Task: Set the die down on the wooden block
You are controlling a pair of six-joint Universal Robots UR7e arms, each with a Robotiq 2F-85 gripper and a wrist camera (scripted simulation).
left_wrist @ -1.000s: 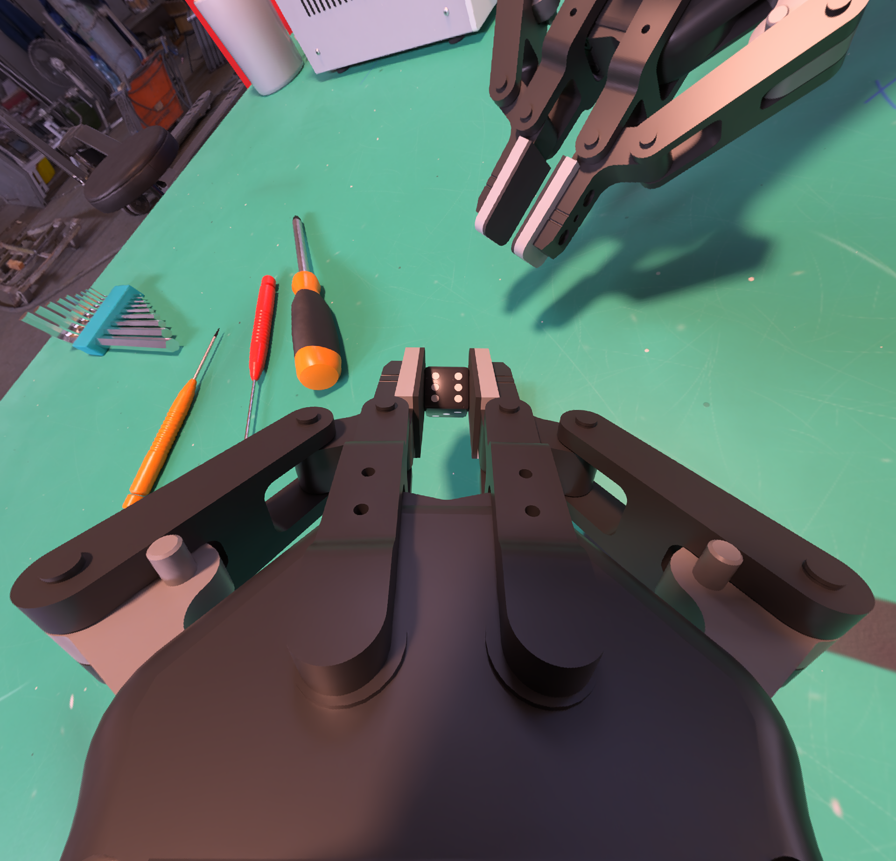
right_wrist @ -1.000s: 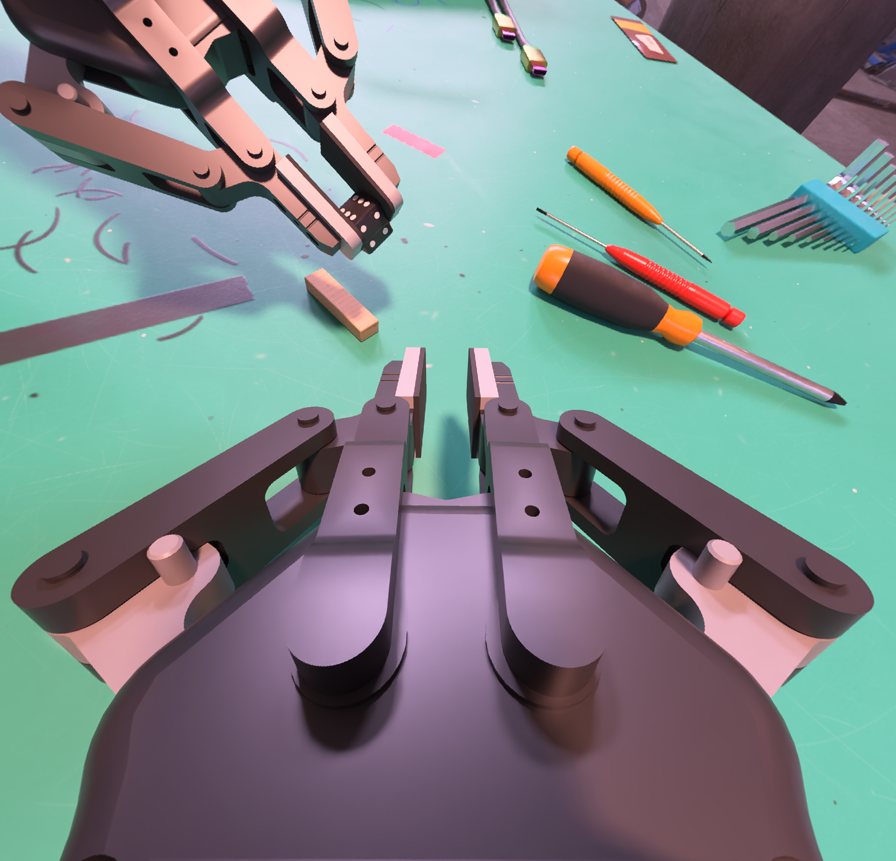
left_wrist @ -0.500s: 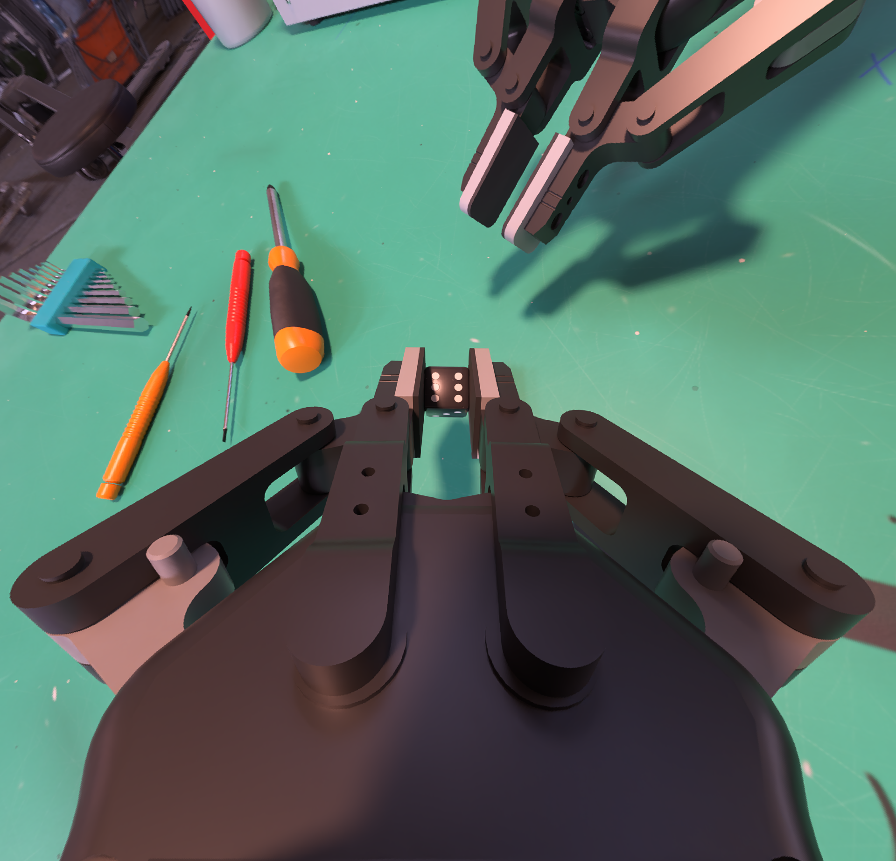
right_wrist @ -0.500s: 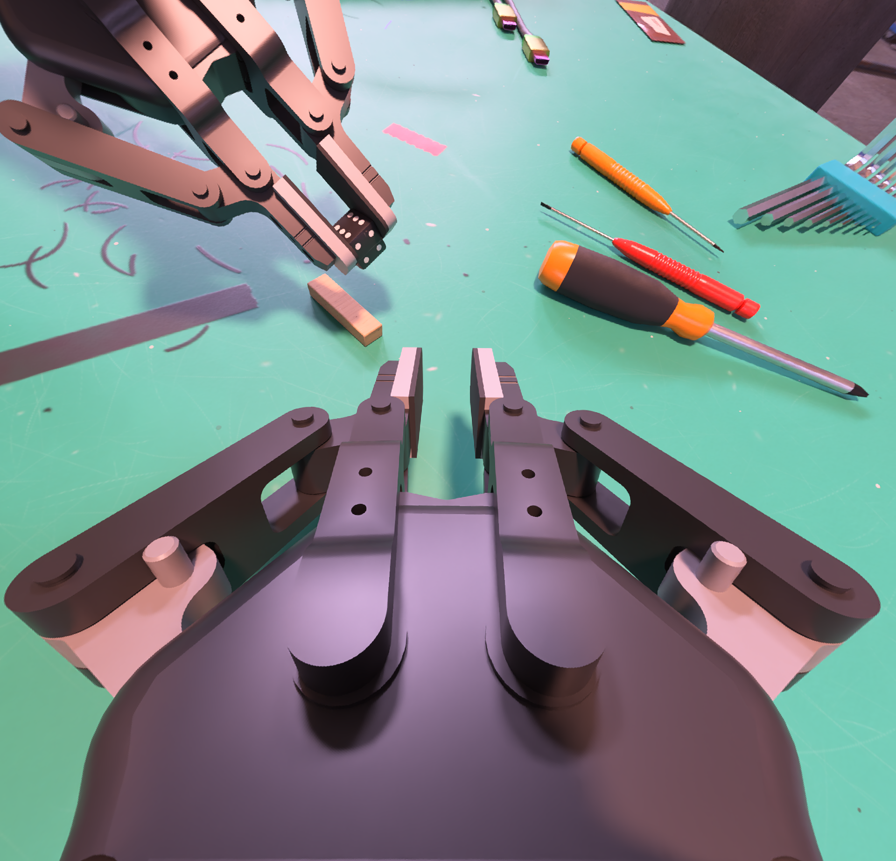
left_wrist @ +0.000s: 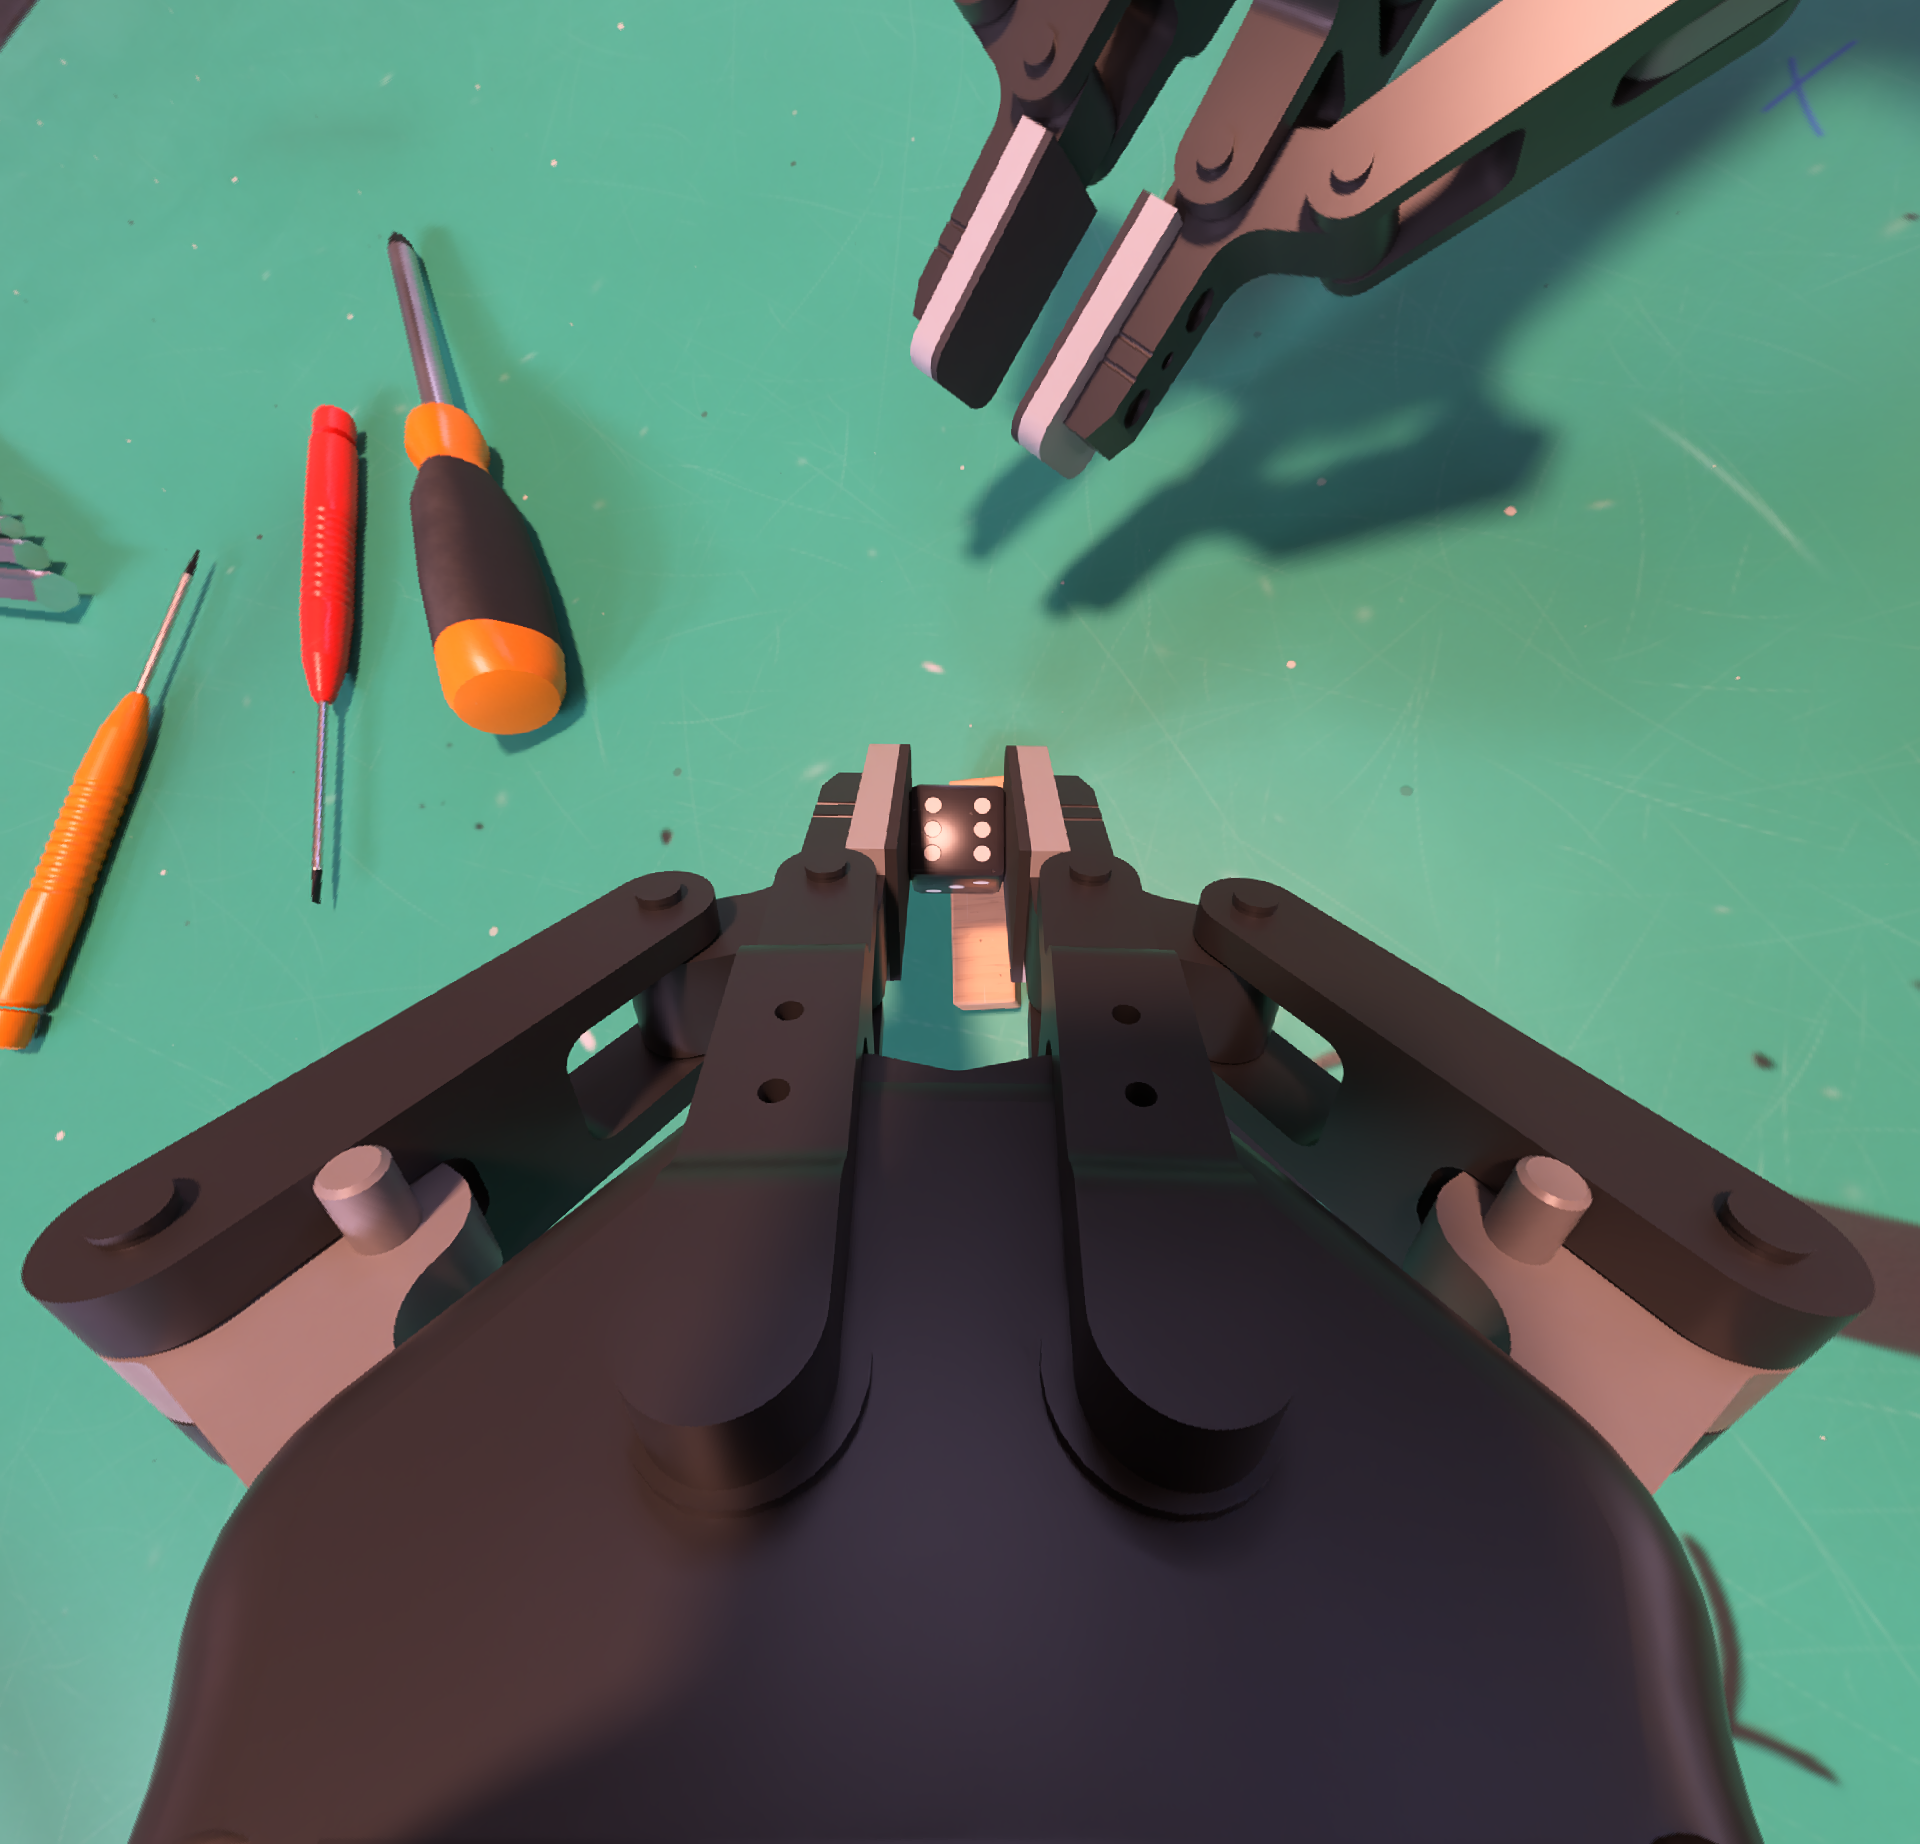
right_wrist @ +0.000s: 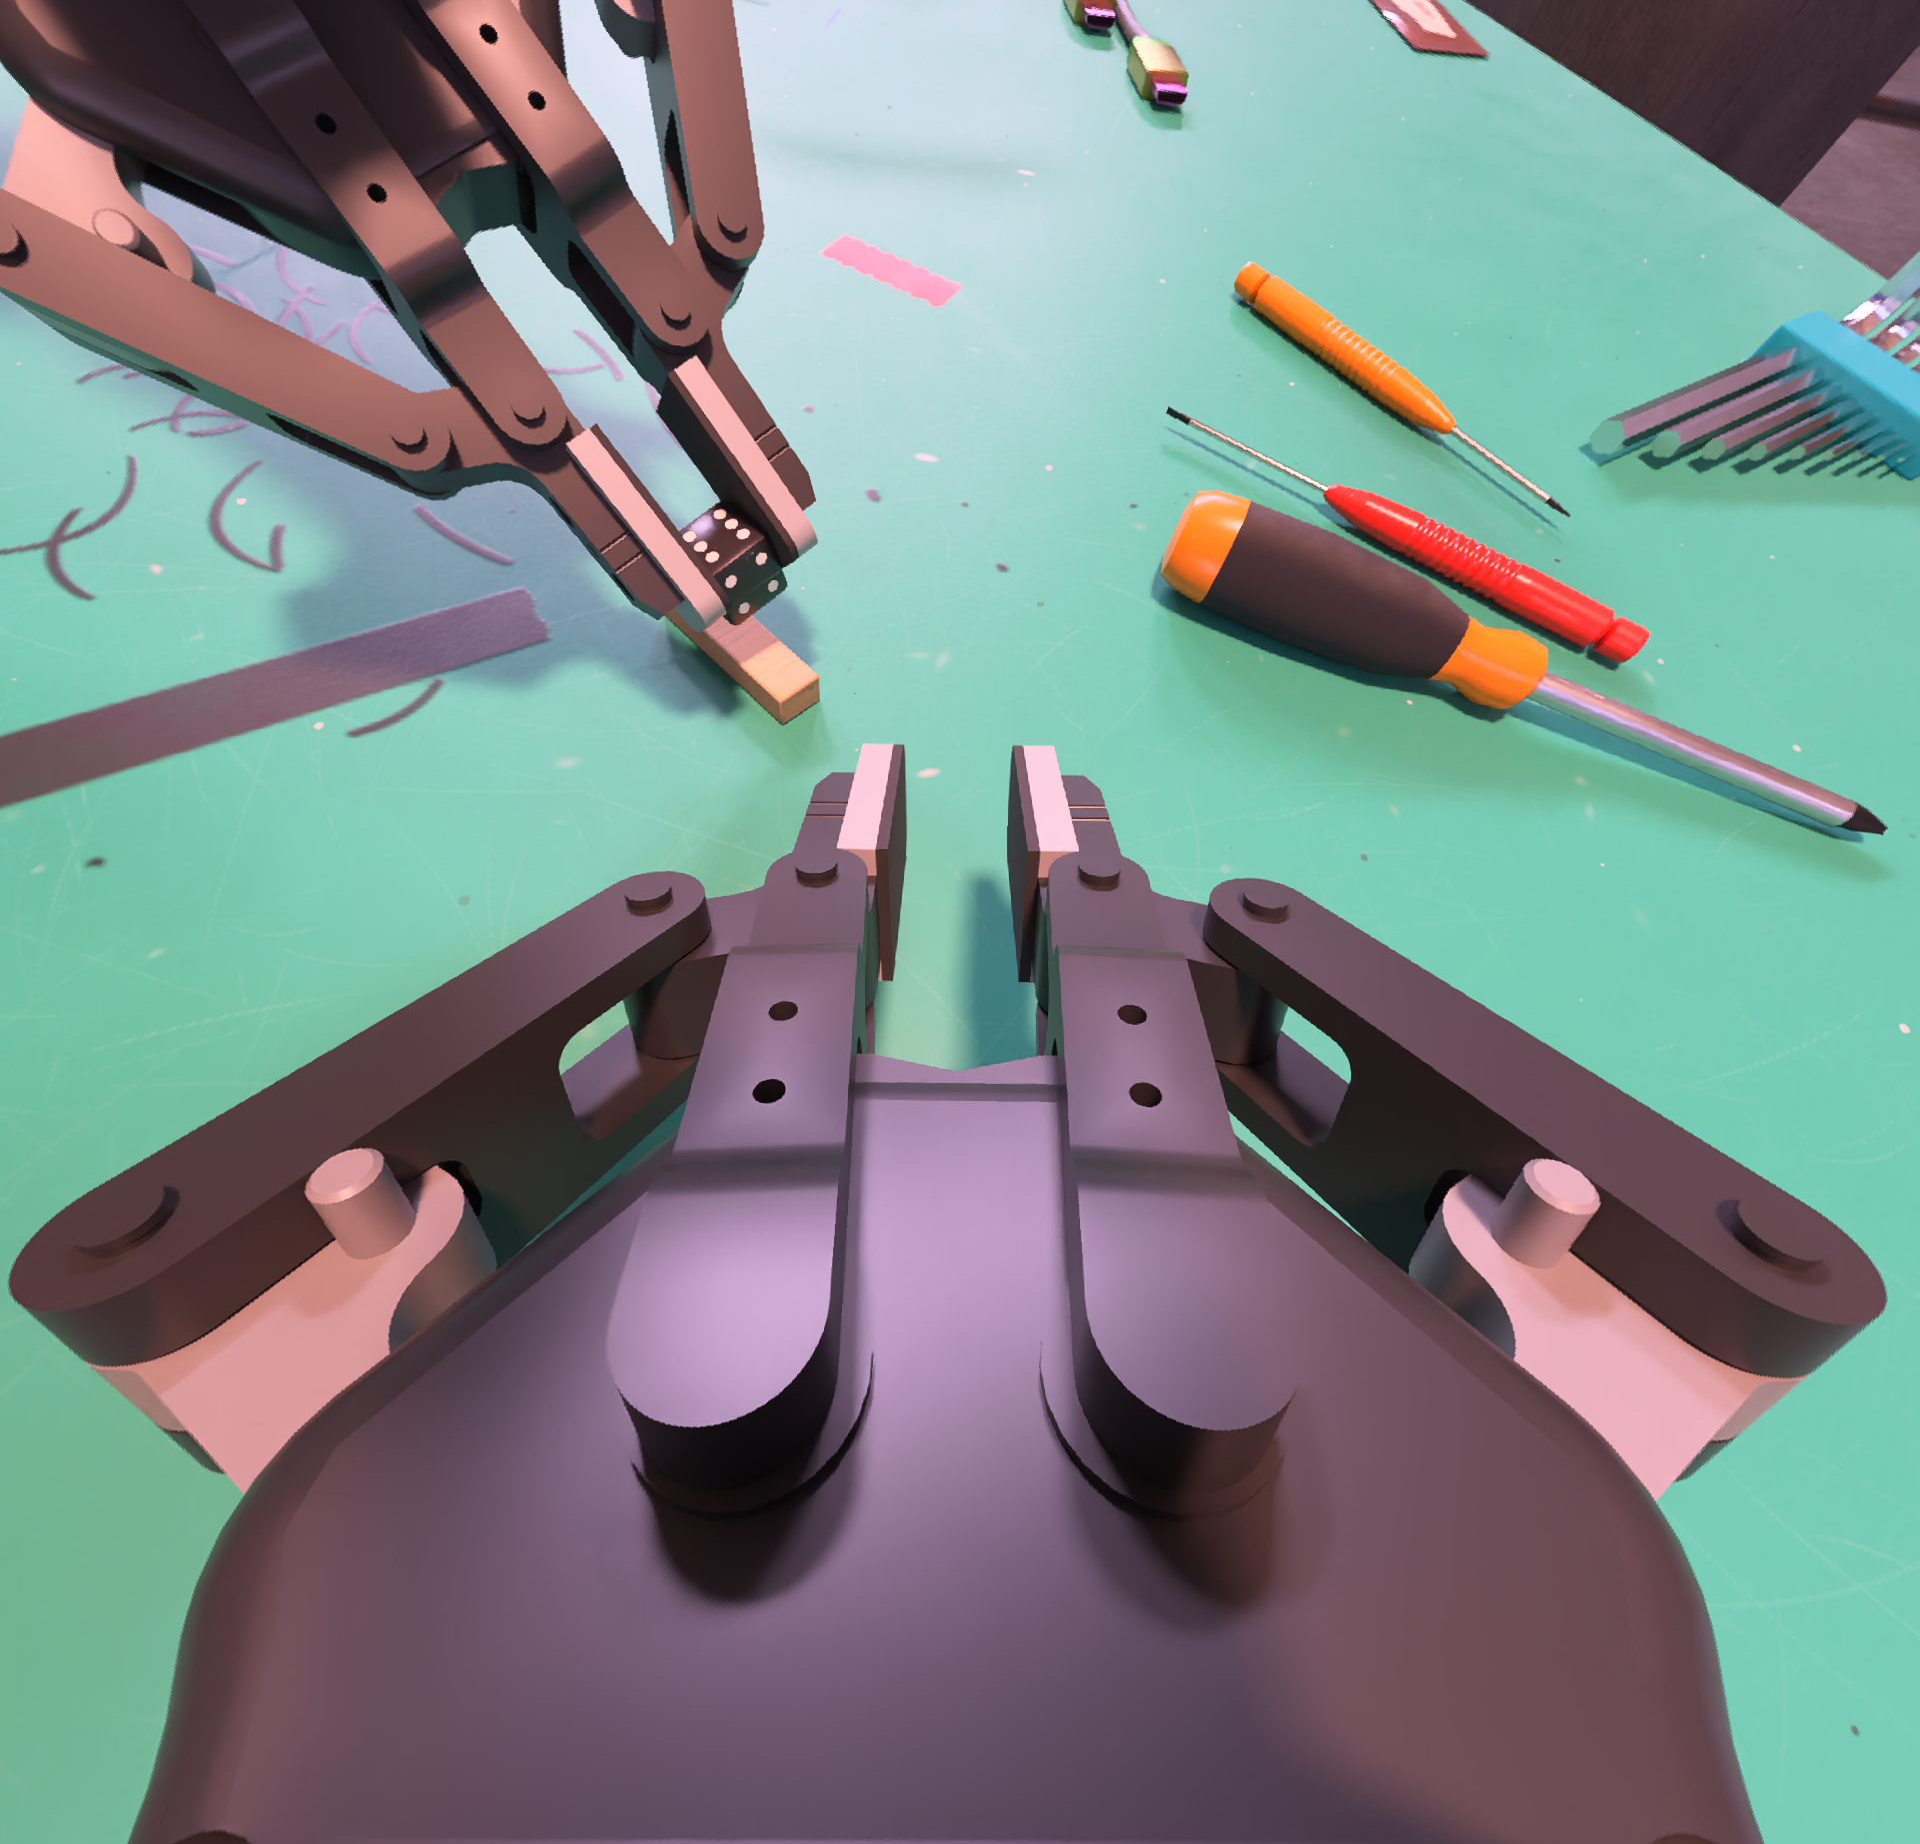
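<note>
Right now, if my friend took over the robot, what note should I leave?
Left pincer: shut on the black die, low over the wooden block; contact unclear.
Right pincer: open, empty, waiting nearby.
Done: die picked up and carried to the block.
Left: lower it onto the block, open, back away.
Screwdrivers lie to the side, out of the way.

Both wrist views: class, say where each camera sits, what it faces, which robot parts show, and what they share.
Left wrist view: sits behind the left gripper, looking down its fingers at the die over the wooden block.
Right wrist view: sits behind the empty right gripper, facing the green table.
Shared: die, block, big screwdriver, each other's gripper.
</note>
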